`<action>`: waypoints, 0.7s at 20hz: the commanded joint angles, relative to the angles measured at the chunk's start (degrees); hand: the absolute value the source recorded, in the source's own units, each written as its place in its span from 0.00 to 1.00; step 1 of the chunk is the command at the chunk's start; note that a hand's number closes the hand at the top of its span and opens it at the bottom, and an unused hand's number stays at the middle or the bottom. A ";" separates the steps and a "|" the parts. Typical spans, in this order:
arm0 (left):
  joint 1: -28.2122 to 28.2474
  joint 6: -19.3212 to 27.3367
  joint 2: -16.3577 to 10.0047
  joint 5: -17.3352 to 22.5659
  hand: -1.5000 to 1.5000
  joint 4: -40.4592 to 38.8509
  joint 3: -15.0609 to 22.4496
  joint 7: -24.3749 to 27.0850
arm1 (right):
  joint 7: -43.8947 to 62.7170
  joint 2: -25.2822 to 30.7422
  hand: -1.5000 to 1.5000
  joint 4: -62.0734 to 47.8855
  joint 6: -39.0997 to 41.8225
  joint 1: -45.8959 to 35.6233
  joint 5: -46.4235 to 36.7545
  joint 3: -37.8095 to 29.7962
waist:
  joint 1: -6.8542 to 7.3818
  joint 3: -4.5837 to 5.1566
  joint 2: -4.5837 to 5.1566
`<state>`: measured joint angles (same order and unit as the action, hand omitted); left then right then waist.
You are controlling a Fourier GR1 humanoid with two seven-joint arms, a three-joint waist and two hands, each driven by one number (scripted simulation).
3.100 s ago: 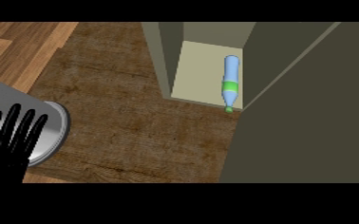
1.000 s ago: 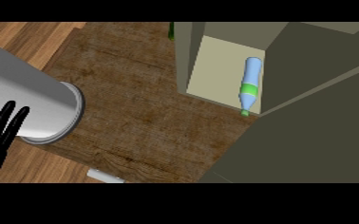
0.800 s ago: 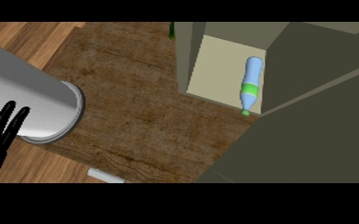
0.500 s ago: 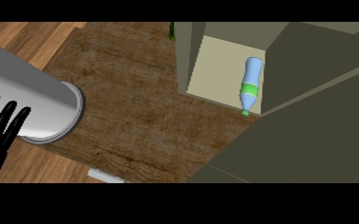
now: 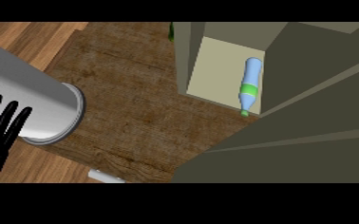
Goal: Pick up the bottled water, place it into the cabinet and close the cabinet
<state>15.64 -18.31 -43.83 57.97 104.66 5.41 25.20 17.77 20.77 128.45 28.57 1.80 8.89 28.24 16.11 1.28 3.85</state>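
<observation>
One hand of mine shows in the head view: my left hand (image 5: 10, 123) at the left edge, its black fingers straight and spread, released and touching nothing, in the same spot as a second ago. A grey metal cylinder stands beside it on the brown counter (image 5: 133, 99), also unmoved. Further right stands the cabinet (image 5: 184, 57), its pale inside open to view. The bottled water (image 5: 250, 83) is inside, near the compartment's right side, blue with a green band, its green cap at the floor's front edge, just where it was before. The dark cabinet door (image 5: 294, 142) fills the lower right. Its lower edge now reaches further left across the counter than half a second ago and covers more of the wood. A small white object (image 5: 105, 175) lies at the counter's near edge.
</observation>
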 commanded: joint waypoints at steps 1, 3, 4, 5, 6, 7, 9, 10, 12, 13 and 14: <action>0.36 -0.59 -0.04 0.04 0.00 -1.90 -0.72 0.36 | 6.10 -5.01 1.00 -7.49 -4.50 -6.84 0.10 -0.74 | 0.13 -0.09 -0.15; -0.85 0.34 0.00 0.07 0.00 -1.23 -0.58 -0.17 | 7.42 -7.58 1.00 -10.88 -5.36 -10.82 0.33 -0.70 | -0.26 -0.34 -0.18; -0.37 -0.72 0.00 0.64 0.00 -1.48 -0.59 -0.02 | 8.19 -8.50 1.00 -12.80 -5.89 -12.52 0.98 -1.79 | -0.26 -0.35 -0.24; 0.09 -0.56 0.20 0.32 0.00 -1.33 0.00 -0.20 | 9.02 -9.59 1.00 -14.55 -6.09 -14.44 0.93 -1.53 | -0.30 -0.42 -0.46; -0.25 -0.25 0.10 0.36 0.00 -1.90 -0.93 0.19 | 9.98 -10.25 1.00 -15.46 -6.38 -16.54 1.35 -2.43 | -0.39 -0.38 -0.57; 0.34 -0.46 0.54 0.27 0.00 -2.15 -0.13 0.07 | 10.83 -11.57 1.00 -17.27 -7.74 -17.99 1.41 -3.51 | -1.01 -0.40 -0.68; 0.28 -0.56 0.33 0.68 0.00 -2.21 -0.95 0.31 | 11.31 -14.69 1.00 -21.47 -10.95 -22.82 -1.10 -5.47 | -1.64 -0.58 -1.01; 0.76 -0.89 0.04 0.60 0.00 -2.45 -1.35 0.53 | 11.64 -16.40 1.00 -23.11 -13.04 -24.85 -2.30 -6.41 | -1.40 -0.57 -1.15; 1.45 -0.98 0.18 0.43 0.00 -2.60 -1.45 0.81 | 12.74 -19.08 1.00 -27.60 -16.62 -29.72 -4.47 -8.57 | -2.22 -0.67 -1.49; 1.49 -0.99 0.32 0.44 0.00 -2.56 -1.16 0.70 | 13.41 -20.11 1.00 -29.94 -17.87 -32.29 -4.40 -10.20 | -2.56 -0.70 -1.30; 1.41 -0.69 0.62 0.15 0.00 -2.31 -1.59 1.38 | 12.95 -20.49 1.00 -32.12 -20.30 -34.16 -5.33 -11.31 | -2.82 -0.78 -1.37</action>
<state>17.51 -19.31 -43.25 58.10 103.31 4.75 26.29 29.22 4.37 103.87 14.56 -24.60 6.17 20.54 14.29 0.59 2.56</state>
